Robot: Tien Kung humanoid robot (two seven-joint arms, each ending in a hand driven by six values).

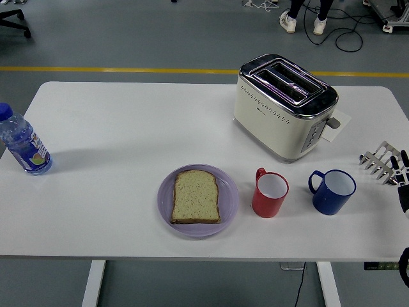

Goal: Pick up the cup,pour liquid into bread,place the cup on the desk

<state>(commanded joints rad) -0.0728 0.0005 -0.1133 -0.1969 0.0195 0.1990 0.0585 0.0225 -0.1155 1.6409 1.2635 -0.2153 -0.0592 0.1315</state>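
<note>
A red cup stands upright on the white table, just right of a lilac plate that holds a slice of bread. A blue cup stands to the right of the red one. My right hand is at the picture's right edge, right of the blue cup and apart from it, fingers spread and empty. My left arm is out of view.
A cream and chrome toaster stands behind the cups. A water bottle with a blue cap stands at the table's left edge. A person's feet show on the floor beyond the table.
</note>
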